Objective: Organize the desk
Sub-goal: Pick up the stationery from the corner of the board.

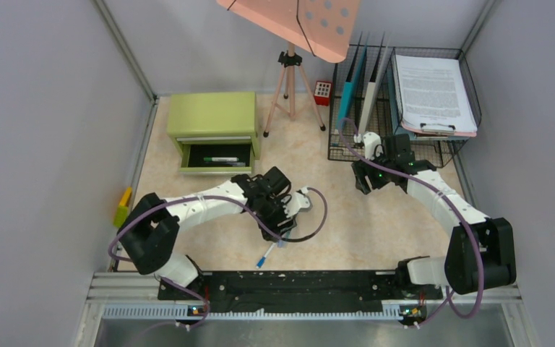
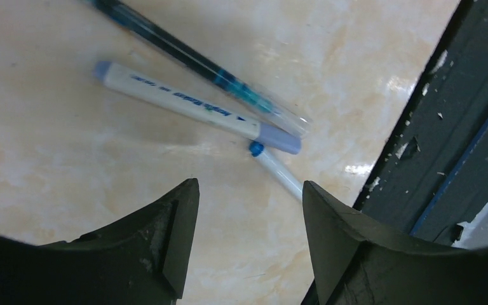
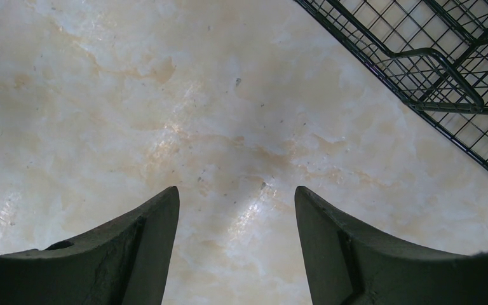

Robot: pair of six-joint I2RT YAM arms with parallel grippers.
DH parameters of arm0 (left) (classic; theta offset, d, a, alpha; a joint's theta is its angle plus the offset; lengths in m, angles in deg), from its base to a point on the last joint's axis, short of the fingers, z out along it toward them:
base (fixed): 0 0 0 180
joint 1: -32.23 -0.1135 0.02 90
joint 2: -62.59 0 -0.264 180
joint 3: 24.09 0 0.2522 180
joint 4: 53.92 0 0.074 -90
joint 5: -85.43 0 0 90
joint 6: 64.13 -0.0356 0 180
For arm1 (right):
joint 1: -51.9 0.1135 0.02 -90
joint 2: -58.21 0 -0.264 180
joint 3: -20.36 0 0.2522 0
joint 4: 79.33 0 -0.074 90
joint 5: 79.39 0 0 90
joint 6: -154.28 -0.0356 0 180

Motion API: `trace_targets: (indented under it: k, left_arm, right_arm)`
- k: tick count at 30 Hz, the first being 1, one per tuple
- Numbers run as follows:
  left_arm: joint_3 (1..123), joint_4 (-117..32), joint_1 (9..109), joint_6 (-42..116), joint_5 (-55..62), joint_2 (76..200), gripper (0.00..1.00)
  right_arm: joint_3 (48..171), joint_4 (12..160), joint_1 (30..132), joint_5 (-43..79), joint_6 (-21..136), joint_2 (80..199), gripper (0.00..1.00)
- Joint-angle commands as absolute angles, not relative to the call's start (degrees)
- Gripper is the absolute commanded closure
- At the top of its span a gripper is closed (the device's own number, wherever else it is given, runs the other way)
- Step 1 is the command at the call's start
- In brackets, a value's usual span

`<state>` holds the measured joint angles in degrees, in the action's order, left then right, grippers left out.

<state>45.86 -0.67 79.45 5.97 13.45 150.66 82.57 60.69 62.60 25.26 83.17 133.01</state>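
Observation:
The desk (image 1: 347,217) is a pale beige marbled tabletop. My left gripper (image 1: 283,230) hovers low over its front middle, open and empty (image 2: 249,190). Just beyond its fingertips lie three pens: a white marker with lilac ends (image 2: 190,108), a dark blue see-through pen (image 2: 184,54), and a thin white pen with a blue tip (image 2: 279,171), partly hidden by the right finger. One white pen with a blue tip (image 1: 265,254) shows in the top view. My right gripper (image 1: 361,181) is open and empty (image 3: 236,190) over bare desk beside the wire rack (image 3: 445,70).
A green drawer cabinet (image 1: 213,116) stands at the back left, its drawer (image 1: 217,157) open with pens inside. A wire rack (image 1: 405,134) holds folders and a clipboard (image 1: 433,90). A tripod (image 1: 290,87) and a red keypad (image 1: 322,92) stand at the back. The black rail (image 2: 457,127) runs along the front.

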Motion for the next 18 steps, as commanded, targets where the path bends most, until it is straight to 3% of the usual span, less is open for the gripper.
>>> trace_targets:
  k: [1,18]
  left_arm:
    - [43.29,0.57,83.54,4.1,11.42,147.98,0.34]
    - [40.23,-2.89,92.05,6.12,1.12,153.26,0.32]
  right_arm:
    - [84.05,61.64,61.94,25.66,83.44,133.22,0.34]
    - [83.87,61.51,61.94,25.03,83.73,133.23,0.34]
